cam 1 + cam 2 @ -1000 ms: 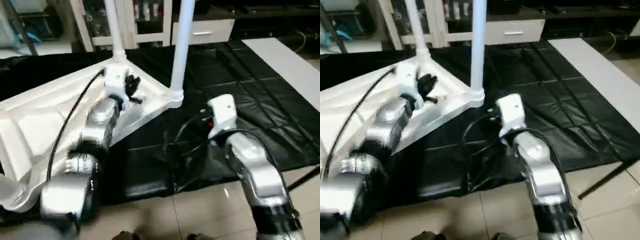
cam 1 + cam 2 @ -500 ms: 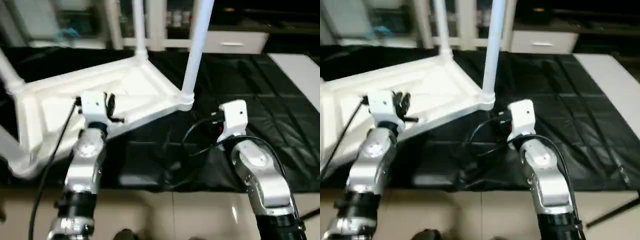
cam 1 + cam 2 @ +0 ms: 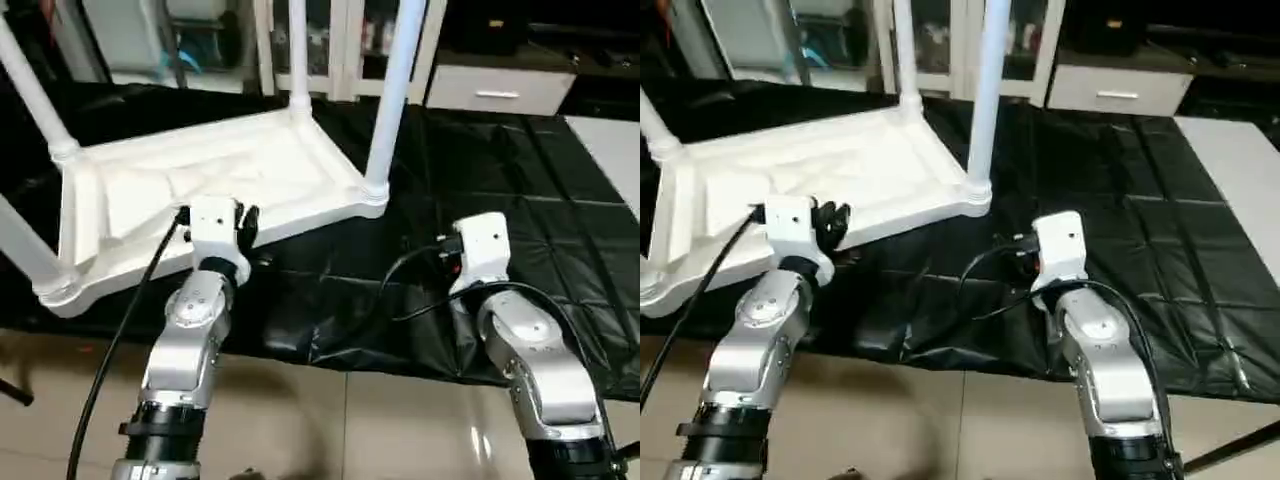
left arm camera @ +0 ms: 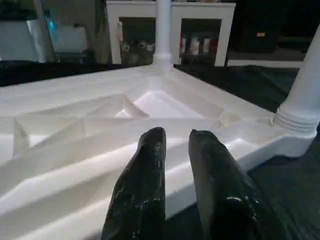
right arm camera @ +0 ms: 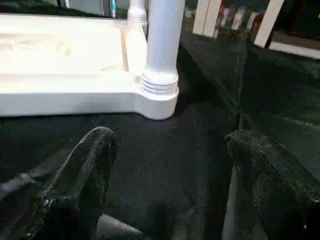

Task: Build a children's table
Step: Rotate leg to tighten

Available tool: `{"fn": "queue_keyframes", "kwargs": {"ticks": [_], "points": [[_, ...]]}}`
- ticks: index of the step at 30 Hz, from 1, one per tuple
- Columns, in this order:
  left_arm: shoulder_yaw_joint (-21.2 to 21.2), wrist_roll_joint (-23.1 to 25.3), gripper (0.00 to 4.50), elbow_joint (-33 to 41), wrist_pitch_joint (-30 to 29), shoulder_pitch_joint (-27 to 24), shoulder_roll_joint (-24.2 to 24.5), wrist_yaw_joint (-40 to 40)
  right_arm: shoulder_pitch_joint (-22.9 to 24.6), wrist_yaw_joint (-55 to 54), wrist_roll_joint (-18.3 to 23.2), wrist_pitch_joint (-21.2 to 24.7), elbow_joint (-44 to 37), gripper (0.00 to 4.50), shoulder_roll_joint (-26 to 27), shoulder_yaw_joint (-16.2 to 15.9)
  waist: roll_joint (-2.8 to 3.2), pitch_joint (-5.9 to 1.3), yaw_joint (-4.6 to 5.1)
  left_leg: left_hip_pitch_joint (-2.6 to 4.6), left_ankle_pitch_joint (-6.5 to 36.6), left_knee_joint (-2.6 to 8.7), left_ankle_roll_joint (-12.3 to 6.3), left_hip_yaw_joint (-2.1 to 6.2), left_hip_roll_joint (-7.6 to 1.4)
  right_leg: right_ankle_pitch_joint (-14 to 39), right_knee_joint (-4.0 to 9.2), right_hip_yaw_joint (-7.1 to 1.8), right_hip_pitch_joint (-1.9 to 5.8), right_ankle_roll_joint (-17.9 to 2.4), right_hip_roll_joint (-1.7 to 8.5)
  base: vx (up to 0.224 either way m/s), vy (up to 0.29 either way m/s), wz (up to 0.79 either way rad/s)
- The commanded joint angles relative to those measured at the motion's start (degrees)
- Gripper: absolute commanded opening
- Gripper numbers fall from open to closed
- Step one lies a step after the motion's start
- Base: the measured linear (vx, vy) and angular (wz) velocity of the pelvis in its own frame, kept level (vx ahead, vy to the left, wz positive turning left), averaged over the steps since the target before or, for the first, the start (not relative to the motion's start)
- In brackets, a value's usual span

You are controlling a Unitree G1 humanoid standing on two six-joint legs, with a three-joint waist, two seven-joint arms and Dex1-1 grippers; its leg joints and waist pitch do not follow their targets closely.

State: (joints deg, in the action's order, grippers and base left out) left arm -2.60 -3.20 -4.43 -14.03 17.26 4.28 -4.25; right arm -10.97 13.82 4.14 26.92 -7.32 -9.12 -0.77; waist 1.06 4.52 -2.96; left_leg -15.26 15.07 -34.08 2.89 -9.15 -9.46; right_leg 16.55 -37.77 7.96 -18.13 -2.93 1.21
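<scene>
The tabletop (image 3: pixel 210 190) is laid upside down on the black surface (image 3: pixel 520 170), legs up. The left gripper (image 4: pixel 175 150), nearly closed and empty, is nearer, just before its edge. The right gripper (image 5: pixel 165 165) is held wide open, empty.

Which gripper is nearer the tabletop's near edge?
Left. The left gripper sits right at the tabletop edge; the right gripper hangs over the black cover, off past the corner leg.
</scene>
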Motion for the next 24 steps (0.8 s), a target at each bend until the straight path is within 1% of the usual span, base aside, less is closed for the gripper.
{"fn": "queue_keyframes", "kwargs": {"ticks": [1,2,3,4,5,6,7,8,9,10,11,12,13,14,15,16,17,18,19,20,21,22,23,24], "points": [[0.7,-0.4,0.99,1.1,-1.5,-0.2,-0.4,-0.6,0.1,0.4,0.4,0.4,-1.0,3.86,-0.5,0.1,0.35,-2.11,1.35,3.38,48.0,11.31,-4.06,4.6,-9.83,4.9,-1.8,-3.83,-2.01,-0.1,5.16,0.095,-0.046,0.07],[0.7,-0.3,0.99,1.3,-1.7,-0.3,-0.4,-0.9,0.0,0.4,0.3,0.2,-0.6,3.86,-0.5,-0.2,-1.59,-2.71,1.96,3.05,40.9,6.98,-4.13,1.98,-3.79,15.5,4.82,-6.88,-0.79,-0.3,6.71,0.095,-0.046,0.07],[0.7,-0.2,0.99,1.4,-1.8,-0.3,-0.4,-1.0,-0.1,0.4,0.4,0.1,-0.3,3.86,-0.4,-0.4,-1.68,-2.58,1.11,-0.66,30.9,2.73,-4.04,-0.14,-0.48,25.4,8.89,-9.54,2.14,-2.9,9.61,0.119,-0.069,-0.08],[0.7,-0.1,0.99,1.5,-1.9,-0.3,-0.4,-1.0,-0.4,0.2,0.2,-0.1,0.5,3.86,-0.3,-0.5,-2.53,-3.95,-1.76,-5.95,9.4,-5.72,-7.52,1.45,0.76,38.3,11.96,-14.66,7.7,-3.5,14.81,0.121,-0.043,-0.03],[0.7,-0.1,0.99,1.5,-1.9,-0.3,-0.4,-1.0,-0.5,0.1,0.2,-0.1,0.5,3.86,-0.3,-0.5,-3.26,-4.81,-2.07,-7.86,5.4,-7.5,-8.44,2.21,0.91,34.5,11.17,-15.79,8.66,-4.8,14.31,0.121,-0.043,-0.03],[0.7,-0.1,0.99,1.9,-2.1,-0.5,-0.3,-0.8,-0.7,0.0,0.3,-0.1,0.8,3.86,-0.2,-0.5,-3.69,-5.17,-2.11,-10.94,-0.5,-8.22,-8.79,3.07,1.7,22.4,9.73,-14.32,10.18,-7.4,11.59,0.154,-0.016,0.14],[0.7,-0.1,0.99,1.9,-2.2,-0.5,-0.2,-0.8,-0.7,0.0,0.3,-0.1,0.8,3.86,-0.1,-0.5,-2.96,-4.73,-1.7,-11.47,-5.5,-6.82,-9.12,3.16,1.79,12.4,9.5,-11.86,9.42,-9.8,9.14,0.17,-0.001,0.14],[0.6,-0.1,0.99,2.0,-2.2,-0.5,-0.2,-0.7,-0.8,0.0,0.3,0.0,0.9,3.86,-0.1,-0.5,-1.98,-4.9,-1.69,-11.06,-8.0,-4.99,-9.32,3.09,1.51,9.9,9.52,-10.53,9.29,-10.6,8.03,0.17,-0.001,0.14],[0.6,-0.3,0.99,2.3,-2.4,-0.7,-0.1,-0.6,-1.0,0.2,0.2,-0.1,1.0,3.86,-0.2,-0.7,-0.13,-5.32,-0.97,-9.8,-13.9,-0.28,-10.7,2.7,0.68,6.0,8.93,-6.72,8.86,-8.1,4.1,0.199,0.033,0.11],[0.6,-0.3,0.99,2.4,-2.5,-0.8,-0.1,-0.6,-1.0,0.4,0.1,-0.2,1.1,3.86,-0.2,-0.8,3.69,-6.43,0.87,-0.51,-12.8,2.79,-13.69,7.34,-3.73,4.3,3.67,-2.53,2.78,-1.3,0.52,0.246,0.057,-0.13],[0.6,-0.4,0.99,2.4,-2.5,-0.9,0.0,-0.6,-1.1,0.4,0.0,-0.3,1.3,3.86,-0.3,-0.9,3.38,-5.98,4.19,2.13,-13.2,4.24,-24.41,12.53,-7.72,8.0,-2.19,-2.19,-1.99,2.3,0.06,0.246,0.057,-0.13],[0.6,-0.4,0.99,2.3,-2.6,-0.7,-0.1,-0.7,-1.7,0.3,-0.1,-0.3,1.6,3.86,-0.4,-0.6,2.35,-6.68,3.4,3.87,-10.6,3.07,-31.09,14.02,-9.46,9.6,-5.15,-3.92,-4.88,4.0,1.98,0.238,0.027,-0.19],[0.6,-0.4,0.99,2.3,-2.6,-0.7,-0.1,-0.7,-1.7,0.3,-0.1,-0.3,1.6,3.86,-0.4,-0.6,1.56,-7.13,3.71,4.2,-13.7,2.05,-32.49,13.2,-8.84,6.2,-6.58,-4.74,-7.29,7.6,2.99,0.183,0.014,-0.1],[0.6,-0.4,0.99,2.2,-2.7,-0.6,-0.2,-0.8,-1.9,0.2,-0.1,-0.3,1.7,3.86,-0.4,-0.4,1.16,-6.98,3.91,3.83,-15.5,2.23,-32.52,12.65,-8.33,4.1,-6.95,-5.24,-8.04,9.3,3.22,0.183,0.014,-0.1],[0.7,-0.3,0.99,1.9,-2.8,-0.2,-0.2,-1.1,-2.2,-0.3,-0.3,-0.3,1.9,3.86,-0.6,0.0,0.7,-6.28,3.95,2.18,-15.7,3.37,-32.06,10.39,-6.75,-0.2,-6.76,-5.78,-8.4,10.2,3.26,0.14,0.007,-0.1],[0.9,-0.3,0.99,1.8,-2.7,-0.1,-0.1,-1.1,-2.3,-0.6,-0.3,-0.3,2.0,3.86,-0.6,0.2,-0.92,-5.42,3.87,0.3,-8.9,4.15,-29.05,7.24,-4.63,-6.6,-3.14,-6.88,-7.65,6.6,3.82,0.126,-0.044,-0.04],[1.1,-0.4,0.99,1.6,-2.7,0.0,0.0,-1.2,-2.4,-0.9,-0.4,-0.4,2.2,3.86,-0.6,0.3,-2.06,-4.86,3.64,-1.39,-2.2,4.08,-25.61,4.9,-1.99,-9.9,0.76,-7.56,-5.64,4.2,4.18,0.126,-0.044,-0.04],[1.2,-0.7,0.99,1.2,-2.6,0.4,0.0,-1.3,-2.6,-1.2,-0.6,-0.6,2.3,3.86,-0.7,0.5,-5.08,-4.36,1.97,-5.34,10.5,-1.08,-17.78,1.39,4.47,8.2,8.01,-12.73,-0.48,4.8,7.15,0.115,-0.098,0.04],[1.1,-1.4,0.99,0.7,-2.2,0.7,-0.2,-2.0,-2.6,-1.4,-0.6,-0.6,2.2,3.86,-0.7,0.7,-4.43,-5.69,1.15,-7.79,6.4,-8.03,-12.21,3.45,4.33,23.3,9.07,-16.58,4.7,-2.1,12.7,0.128,-0.085,0.0],[1.1,-1.6,0.99,0.7,-2.2,0.7,-0.2,-2.1,-2.6,-1.4,-0.6,-0.6,2.2,3.86,-0.6,0.7,-4.16,-5.12,0.8,-8.96,3.4,-8.83,-9.8,4.13,3.94,24.6,8.98,-16.18,5.06,-3.6,12.54,0.128,-0.085,0.0],[1.3,-2.1,0.99,0.0,-2.6,1.0,-0.1,-3.1,-2.6,-1.6,-0.7,-0.7,2.2,3.86,-0.5,1.0,-3.69,-4.89,1.15,-10.29,-2.2,-8.56,-6.44,4.95,3.32,14.5,7.7,-14.8,5.19,-6.7,11.88,0.138,-0.043,-0.09],[3.3,-3.2,0.99,-0.8,-3.3,0.8,0.9,-7.8,-2.5,-1.3,-0.3,-0.5,1.6,3.86,-0.8,1.5,-2.56,-4.94,1.33,-10.04,-9.0,-5.93,-4.18,5.19,2.08,-0.4,7.08,-12.71,4.1,-11.1,10.99,0.116,-0.015,-0.08],[3.4,-3.2,0.99,-0.8,-3.3,0.8,0.9,-8.1,-2.5,-1.3,-0.3,-0.5,1.5,3.86,-0.8,1.5,-2.3,-5.06,1.39,-9.95,-14.5,-3.1,-3.93,5.21,1.61,-9.7,5.55,-10.95,3.2,-11.3,9.06,0.116,-0.015,-0.08],[4.8,-4.3,1.17,-1.1,-3.1,0.6,1.5,-12.3,-2.5,-0.9,0.2,-0.3,1.2,3.86,-1.2,1.9,-0.34,-5.47,1.67,-7.96,-22.2,1.09,-4.15,4.75,-0.03,-19.5,3.65,-7.79,1.59,-9.4,5.45,0.123,0.043,-0.07]]}}
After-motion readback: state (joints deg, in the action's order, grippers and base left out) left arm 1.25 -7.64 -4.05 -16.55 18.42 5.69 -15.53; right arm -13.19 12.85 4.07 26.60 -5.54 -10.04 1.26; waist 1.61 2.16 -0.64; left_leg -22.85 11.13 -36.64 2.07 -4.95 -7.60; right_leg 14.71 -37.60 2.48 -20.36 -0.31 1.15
